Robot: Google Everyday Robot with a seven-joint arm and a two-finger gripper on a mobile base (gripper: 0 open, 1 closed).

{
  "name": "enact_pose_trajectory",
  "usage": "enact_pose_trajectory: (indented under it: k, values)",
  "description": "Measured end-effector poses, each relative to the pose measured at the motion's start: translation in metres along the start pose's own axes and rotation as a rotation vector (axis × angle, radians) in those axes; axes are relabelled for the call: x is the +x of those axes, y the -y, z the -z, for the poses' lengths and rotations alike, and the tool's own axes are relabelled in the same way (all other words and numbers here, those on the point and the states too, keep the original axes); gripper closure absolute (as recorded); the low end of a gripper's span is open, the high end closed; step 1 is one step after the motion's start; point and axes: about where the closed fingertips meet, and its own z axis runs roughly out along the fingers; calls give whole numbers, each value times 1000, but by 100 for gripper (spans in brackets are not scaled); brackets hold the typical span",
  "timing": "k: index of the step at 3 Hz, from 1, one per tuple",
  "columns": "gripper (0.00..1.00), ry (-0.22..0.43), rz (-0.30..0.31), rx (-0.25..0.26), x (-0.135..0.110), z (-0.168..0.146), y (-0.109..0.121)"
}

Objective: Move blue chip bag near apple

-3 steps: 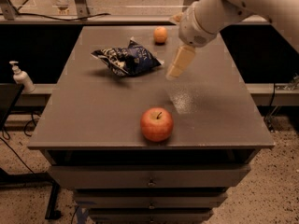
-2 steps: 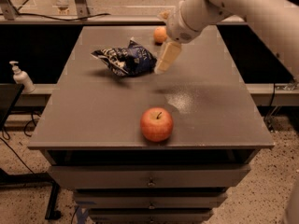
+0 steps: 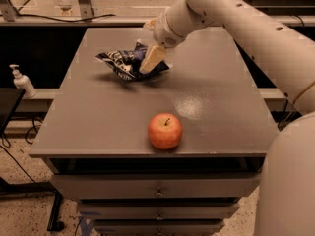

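The blue chip bag (image 3: 122,63) lies crinkled on the back left part of the grey table (image 3: 88,127). The red-orange apple (image 3: 165,131) stands near the table's front edge, well apart from the bag. My gripper (image 3: 151,59) points down over the right part of the bag and covers that part; I cannot tell whether it touches the bag. The white arm reaches in from the upper right.
A white pump bottle (image 3: 22,81) stands on a ledge left of the table. Drawers (image 3: 157,188) sit under the tabletop. A rail with cables runs behind the table. The arm's large white body fills the right side of the view.
My gripper has moved left from the table's middle right to over the right part of the chip bag. The small orange fruit at the back is now hidden behind the arm.
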Motion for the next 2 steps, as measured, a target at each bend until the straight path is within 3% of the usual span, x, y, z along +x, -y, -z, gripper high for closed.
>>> enact_pose_trajectory:
  k: [1, 2]
  values:
    - [41, 22, -35, -5, -6, -8, -2]
    - [64, 40, -93, 9, -8, 7, -13]
